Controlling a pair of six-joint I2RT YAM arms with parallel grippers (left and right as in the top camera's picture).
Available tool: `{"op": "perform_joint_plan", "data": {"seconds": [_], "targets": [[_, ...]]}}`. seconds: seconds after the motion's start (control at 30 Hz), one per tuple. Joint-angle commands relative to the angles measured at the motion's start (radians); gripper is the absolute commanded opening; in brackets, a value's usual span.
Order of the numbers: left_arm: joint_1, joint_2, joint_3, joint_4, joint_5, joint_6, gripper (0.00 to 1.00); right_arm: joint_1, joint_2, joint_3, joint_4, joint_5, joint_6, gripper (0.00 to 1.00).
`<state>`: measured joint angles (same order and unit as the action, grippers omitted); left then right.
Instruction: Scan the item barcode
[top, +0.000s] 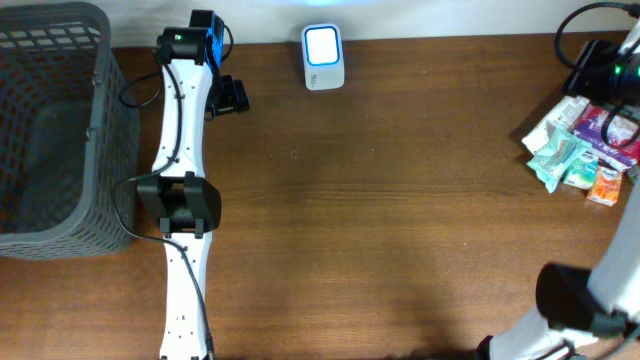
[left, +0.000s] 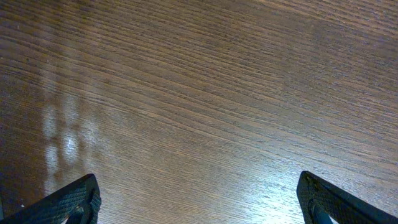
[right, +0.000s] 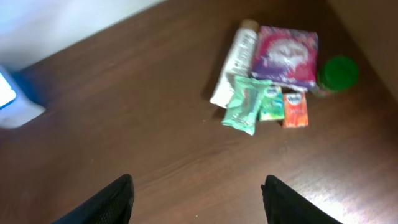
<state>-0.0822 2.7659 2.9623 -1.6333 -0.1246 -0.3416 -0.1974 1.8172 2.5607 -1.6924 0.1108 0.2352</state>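
Observation:
A pile of small items lies at the table's right edge. In the right wrist view it shows a mint-green packet, a pink pack, a white tube, a small orange box and a green round lid. My right gripper is partly open high above the table, near the pile, with nothing between its fingers. A white scanner with a lit face stands at the back centre. My left gripper is wide open over bare table, near the back left.
A grey mesh basket stands at the far left beside the left arm. The scanner also shows at the left edge of the right wrist view. Black cables and my right gripper show over the back of the pile.

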Motion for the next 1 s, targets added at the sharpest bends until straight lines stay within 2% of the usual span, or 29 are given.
{"op": "perform_joint_plan", "data": {"seconds": [0.0,0.13,0.23,0.27,0.33,0.37,0.47,0.57,0.83,0.97], "targets": [[-0.003,-0.034,-0.003,0.001,-0.011,-0.010,0.99,0.101,-0.100,-0.063,-0.006,-0.010,-0.045,0.64],[-0.003,-0.034,-0.003,0.001,-0.011,-0.010,0.99,0.236,-0.305,-0.299,0.007,0.004,-0.047,0.64],[-0.003,-0.034,-0.003,0.001,-0.011,-0.010,0.99,0.313,-0.551,-0.624,0.142,0.005,-0.047,0.65],[-0.003,-0.034,-0.003,0.001,-0.011,-0.010,0.99,0.335,-0.669,-0.767,0.210,0.005,-0.037,0.68],[-0.003,-0.034,-0.003,0.001,-0.011,-0.010,0.99,0.342,-0.847,-0.979,0.297,0.000,-0.016,0.99],[-0.003,-0.034,-0.003,0.001,-0.011,-0.010,0.99,0.342,-0.958,-1.092,0.314,0.001,-0.016,0.99],[-0.003,-0.034,-0.003,0.001,-0.011,-0.010,0.99,0.342,-1.138,-1.259,0.304,0.001,-0.017,0.99],[-0.003,-0.034,-0.003,0.001,-0.011,-0.010,0.99,0.342,-1.228,-1.327,0.262,0.001,-0.017,0.99],[-0.003,-0.034,-0.003,0.001,-0.011,-0.010,0.99,0.342,-1.235,-1.328,0.224,0.002,-0.017,0.99],[-0.003,-0.034,-0.003,0.001,-0.011,-0.010,0.99,0.339,-1.247,-1.360,0.346,0.001,-0.022,0.99]]}}
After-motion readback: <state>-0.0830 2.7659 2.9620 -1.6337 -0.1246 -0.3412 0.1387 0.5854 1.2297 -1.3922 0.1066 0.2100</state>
